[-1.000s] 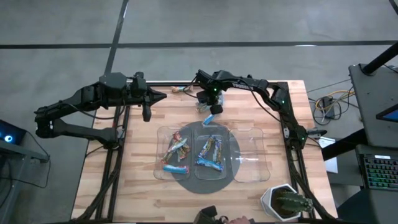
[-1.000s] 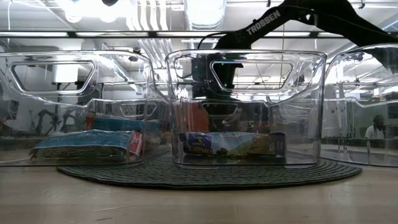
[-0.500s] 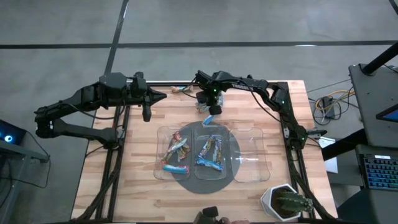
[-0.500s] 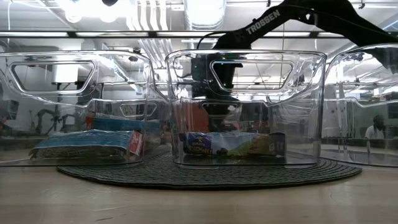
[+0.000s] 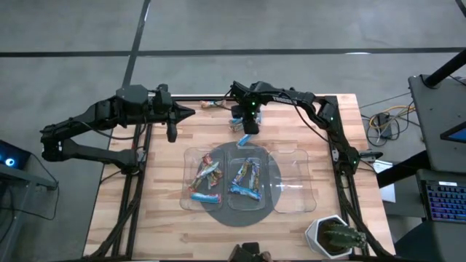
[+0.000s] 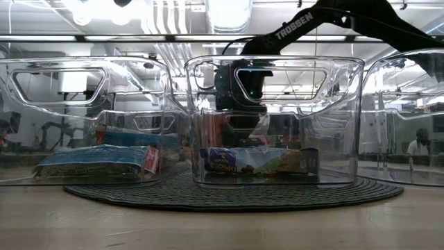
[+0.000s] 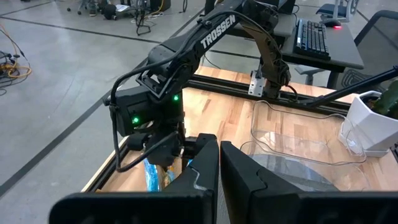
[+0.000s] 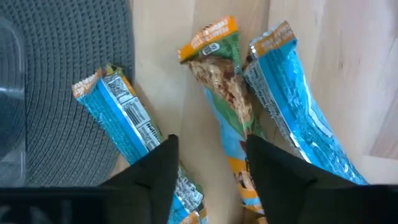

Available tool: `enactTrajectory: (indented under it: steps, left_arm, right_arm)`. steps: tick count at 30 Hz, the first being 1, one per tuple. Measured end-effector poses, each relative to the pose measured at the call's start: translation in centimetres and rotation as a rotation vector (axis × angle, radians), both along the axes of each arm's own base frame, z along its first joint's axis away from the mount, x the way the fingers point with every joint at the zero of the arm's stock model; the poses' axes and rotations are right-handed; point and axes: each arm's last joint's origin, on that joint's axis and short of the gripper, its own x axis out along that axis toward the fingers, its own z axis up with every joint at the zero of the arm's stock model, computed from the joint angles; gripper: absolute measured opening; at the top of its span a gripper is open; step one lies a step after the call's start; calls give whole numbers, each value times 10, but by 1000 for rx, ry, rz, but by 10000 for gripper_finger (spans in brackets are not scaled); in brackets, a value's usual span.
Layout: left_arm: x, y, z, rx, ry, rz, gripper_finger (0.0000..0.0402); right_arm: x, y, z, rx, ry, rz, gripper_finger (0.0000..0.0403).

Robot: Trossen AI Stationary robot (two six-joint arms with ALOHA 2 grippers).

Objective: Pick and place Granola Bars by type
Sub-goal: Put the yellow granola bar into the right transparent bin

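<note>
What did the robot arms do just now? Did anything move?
The right gripper has opened its fingers over the loose granola bars at the table's far edge and shifted slightly. It holds nothing. The left gripper stayed shut and parked to the left. The bars in the clear trays did not move.
</note>
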Motion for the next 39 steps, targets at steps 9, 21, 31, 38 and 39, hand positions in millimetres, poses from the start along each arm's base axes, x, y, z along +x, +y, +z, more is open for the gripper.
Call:
enactTrajectory:
  steps: [9,21,31,38,39]
  left_arm:
    - [0,0,0,-2,0,3,0]
    - [0,0,0,-3,0,10,0]
    - [0,0,0,-14,0,13,0]
    - [0,1,0,-8,1,32,0]
    - [0,1,0,-6,1,36,0]
  right_arm:
    - [-4,0,6,-1,3,29,288]
    - [-10,7,42,58,-126,51,293]
    - [-31,29,72,72,-182,78,277]
    - [-64,46,75,38,-208,127,268]
    - [-67,48,73,23,-219,148,267]
